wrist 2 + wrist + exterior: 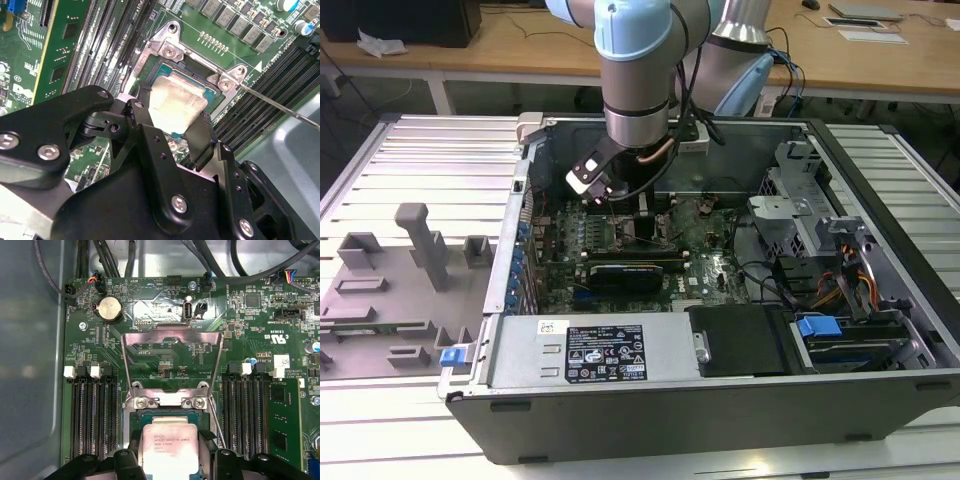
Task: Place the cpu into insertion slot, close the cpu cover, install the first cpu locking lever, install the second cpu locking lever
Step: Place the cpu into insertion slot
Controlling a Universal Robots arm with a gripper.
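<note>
One slatted metal counter (420,160) carries an open computer case (720,420), and we see grey fixture blocks (420,240) on the counter at the exterior view's left. We have the arm (635,70) reaching down into the case over the green motherboard (715,265). In the first wrist view we note black memory slots (95,415) in banks on both sides of the insertion slot (162,415). We mark the cpu cover (172,336) as swung open, hinged at the slot's edge, with bare board showing through its window; we cannot tell how steeply it stands. We see the cpu (167,450) square over the insertion slot, silvery top up, within the slot's rim outline; we cannot tell if it is fully seated or just above the contacts. We log the fingers (199,140) as clamped on the cpu, one black pad against each of two opposite edges, in both wrist views. We see a thin lever rod (280,102) angling out from the slot's corner over the memory slots, apart from the fingers.
</note>
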